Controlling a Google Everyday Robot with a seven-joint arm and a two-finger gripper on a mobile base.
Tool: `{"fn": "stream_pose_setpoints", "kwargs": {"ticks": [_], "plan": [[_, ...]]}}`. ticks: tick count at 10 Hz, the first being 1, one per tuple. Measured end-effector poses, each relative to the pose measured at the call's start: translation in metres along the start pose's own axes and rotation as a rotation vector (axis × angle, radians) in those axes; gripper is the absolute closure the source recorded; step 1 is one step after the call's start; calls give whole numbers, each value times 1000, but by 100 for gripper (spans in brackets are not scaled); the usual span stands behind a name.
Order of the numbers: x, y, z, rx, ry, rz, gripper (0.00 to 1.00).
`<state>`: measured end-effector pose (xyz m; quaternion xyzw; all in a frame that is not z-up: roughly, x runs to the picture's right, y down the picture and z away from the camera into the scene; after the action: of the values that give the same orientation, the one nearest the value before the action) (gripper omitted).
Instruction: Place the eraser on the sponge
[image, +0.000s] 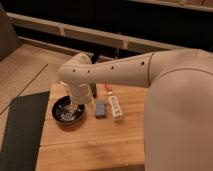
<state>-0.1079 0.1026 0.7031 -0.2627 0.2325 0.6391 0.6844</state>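
A white robot arm (125, 75) reaches from the right across a light wooden table (100, 147); its gripper (75, 105) hangs below the bent wrist, over a round black bowl (62, 114) near the table's left edge, and I cannot tell whether it is parted or closed. The small black rectangular eraser (94, 90) shows as a dark shape just right of the wrist; the flat blue-grey rectangular sponge (101, 108) lies in front of it, between the bowl and a white tube with a red end (115, 106).
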Motion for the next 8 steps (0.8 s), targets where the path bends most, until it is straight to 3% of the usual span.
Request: {"fn": "stream_pose_setpoints", "kwargs": {"ticks": [1, 2, 4, 6, 7, 8], "plan": [[-3, 0, 0, 3, -8, -3, 35], [-16, 3, -6, -14, -51, -16, 35], [-62, 6, -36, -73, -218, -98, 35], [-97, 2, -83, -113, -390, -189, 35], [-103, 2, -94, -121, -426, -212, 35], [-104, 4, -96, -122, -431, -218, 35]]}}
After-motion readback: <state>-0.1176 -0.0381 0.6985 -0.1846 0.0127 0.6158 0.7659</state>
